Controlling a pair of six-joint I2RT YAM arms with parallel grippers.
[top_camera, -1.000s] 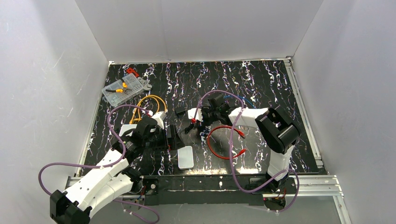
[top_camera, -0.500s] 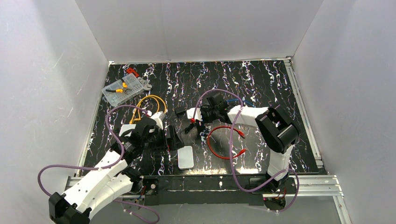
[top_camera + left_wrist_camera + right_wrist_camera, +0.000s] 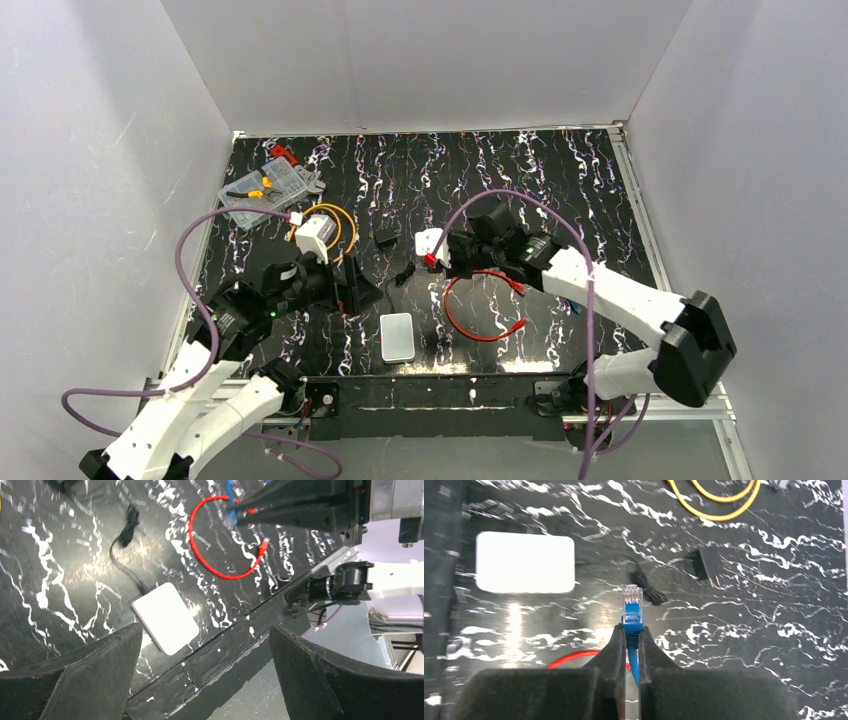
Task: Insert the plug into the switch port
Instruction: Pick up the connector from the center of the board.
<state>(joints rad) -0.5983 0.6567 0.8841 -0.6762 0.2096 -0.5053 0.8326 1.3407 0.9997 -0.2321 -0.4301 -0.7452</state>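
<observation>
While right end effector [image 3: 632,631] pinches plug [image 3: 632,603], left end effector [image 3: 205,630] spread, orange bits [image 3: 265,183] in case [image 3: 291,177].

The table [image 3: 560,190] was black with white marble-like streaks, the flat box [image 3: 397,337] was plain pale white, the plug [image 3: 632,605] was clear with a blue boot, and beside them lay a red cable [image 3: 190,530], a yellow cable [image 3: 724,518] and a black adapter [image 3: 704,562].
</observation>
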